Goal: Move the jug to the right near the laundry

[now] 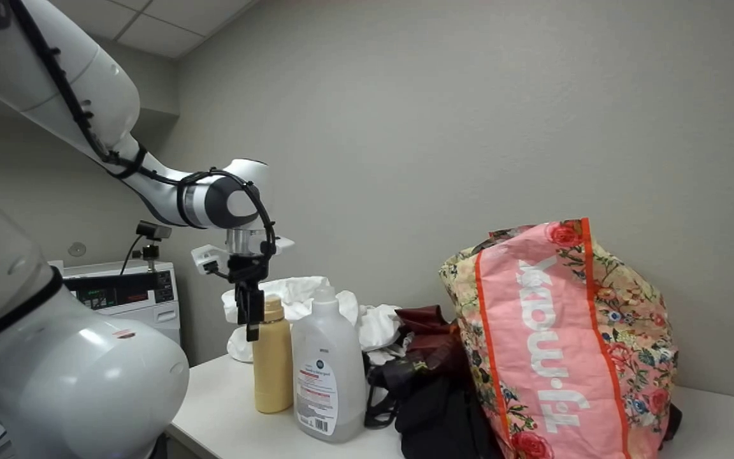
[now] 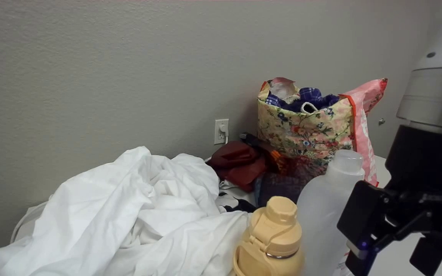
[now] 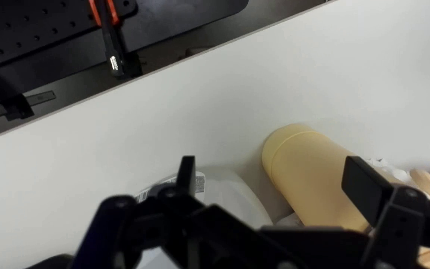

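Your tool (image 2: 391, 261) is spread wide, holding nothing, near the tan bottle (image 1: 273, 373). The jug (image 1: 341, 357) stands just beside that bottle, on the side toward the laundry bag (image 1: 552, 344). Before closing, ease away from the bottle so both fingers (image 3: 364, 185) straddle only the jug, just below its cap (image 2: 347, 160); catch the bottle too and it would probably tip.
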`<state>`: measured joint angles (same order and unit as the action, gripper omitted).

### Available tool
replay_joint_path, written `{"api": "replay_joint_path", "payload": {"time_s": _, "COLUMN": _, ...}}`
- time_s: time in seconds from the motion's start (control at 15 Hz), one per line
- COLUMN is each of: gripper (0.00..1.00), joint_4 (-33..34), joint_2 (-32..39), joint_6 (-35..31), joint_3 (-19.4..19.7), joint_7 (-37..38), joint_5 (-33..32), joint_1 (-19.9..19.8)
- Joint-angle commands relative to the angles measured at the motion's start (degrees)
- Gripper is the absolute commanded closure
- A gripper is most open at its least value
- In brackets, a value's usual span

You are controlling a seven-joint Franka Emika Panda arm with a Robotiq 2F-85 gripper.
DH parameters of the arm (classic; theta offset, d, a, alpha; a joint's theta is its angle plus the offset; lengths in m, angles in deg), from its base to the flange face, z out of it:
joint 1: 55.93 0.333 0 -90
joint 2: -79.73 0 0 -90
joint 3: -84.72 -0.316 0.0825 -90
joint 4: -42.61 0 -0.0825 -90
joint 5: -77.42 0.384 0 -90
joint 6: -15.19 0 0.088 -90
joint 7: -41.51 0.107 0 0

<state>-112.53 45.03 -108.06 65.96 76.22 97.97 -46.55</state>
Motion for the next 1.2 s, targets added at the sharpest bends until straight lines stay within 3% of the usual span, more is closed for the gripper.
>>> {"api": "replay_joint_path", "payload": {"time_s": 0.0, "gripper": 0.0, "joint_4": 2.7, "joint_2": 1.1, "joint_6": -0.2, "joint_3": -4.4, "joint_7": 13.1, "joint_5": -1.1, "joint_1": -1.1}}
{"api": "replay_joint_path", "payload": {"time_s": 0.47, "gripper": 0.0, "joint_4": 5.5, "joint_2": 1.0, "joint_6": 0.1, "joint_3": -6.4, "joint_7": 35.0, "joint_5": -6.4, "joint_1": -2.5}}
{"api": "replay_joint_path", "payload": {"time_s": 1.13, "gripper": 0.0, "joint_4": 11.0, "joint_2": 11.0, "joint_6": -6.2, "joint_3": -13.9, "joint_7": 64.3, "joint_5": -21.9, "joint_1": -3.9}}
